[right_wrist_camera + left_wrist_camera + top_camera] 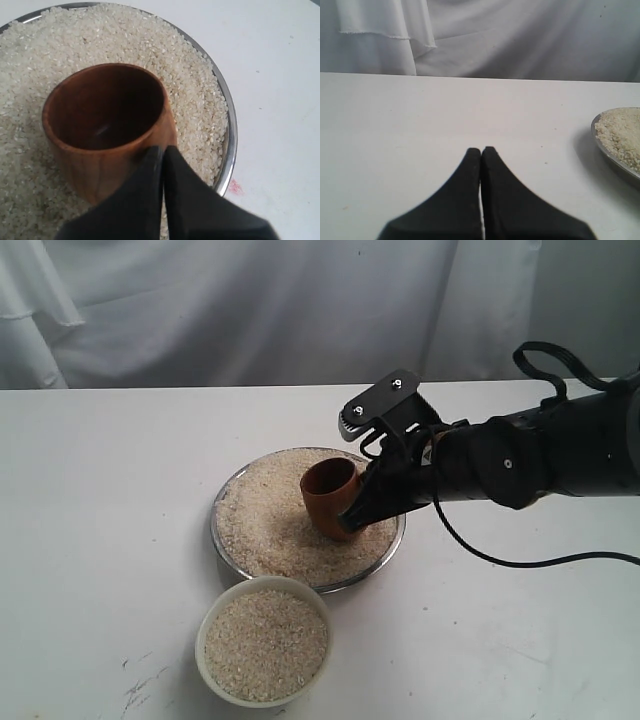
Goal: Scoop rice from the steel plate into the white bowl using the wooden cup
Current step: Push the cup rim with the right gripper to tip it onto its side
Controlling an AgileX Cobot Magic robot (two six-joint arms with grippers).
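With nothing between them, the fingertips of the left gripper (481,151) are pressed together, hovering over bare white table (100,490); I only see it in its own wrist view, with the steel plate (215,530) off to one side of it. Moving right across the exterior view, the white bowl (203,645) sits nearest the camera, heaped close to its rim with grains, just beside the plate's near edge. Behind it the plate carries a broad bed of rice (265,515). The wooden cup (328,495) stands in that rice on the plate's right half, tilted so its mouth faces up and to the left, dark inside showing. Right of it, the right gripper (355,518) reaches in from the right, its two black fingers (190,200) closed against each other with the tips touching the cup's outer wall. They pinch no part of the cup.
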